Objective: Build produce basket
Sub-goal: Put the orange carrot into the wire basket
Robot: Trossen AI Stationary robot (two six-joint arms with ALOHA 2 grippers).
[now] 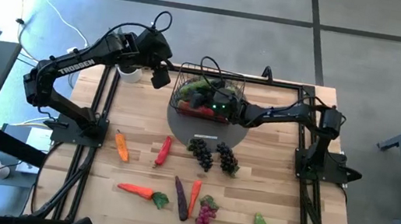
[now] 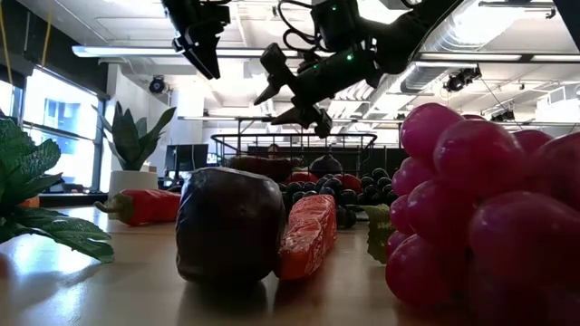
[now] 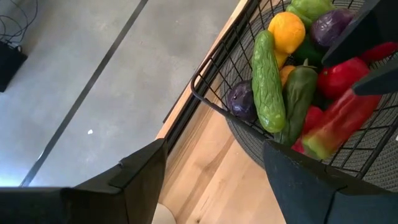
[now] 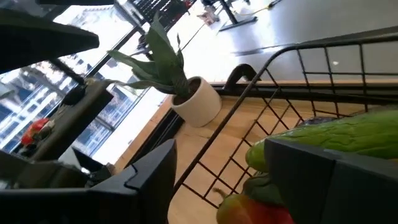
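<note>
The black wire-mesh basket point(image 1: 207, 89) held piled produce point(image 3: 292, 87); the right gripper point(image 1: 222, 99) hung over it, jaws open; the left gripper point(image 1: 160, 75), beside it, gaped empty.

In the high view's upper centre, we see the right gripper point(image 1: 220, 103) filling the opening of the heaped basket point(image 1: 186, 79), the left gripper point(image 1: 160, 75) crowding its left wall. Scattered produce point(image 1: 202, 153) clutters the lower centre; the table point(image 1: 273, 157) at centre right lies bare.

Two matte-black jointed arms – the left arm point(image 1: 74, 63) bears white TROSSEN lettering, thin black cables looping above its wrist – the right arm point(image 1: 287, 112) shows a small green light near its claw point(image 1: 214, 102)
</note>
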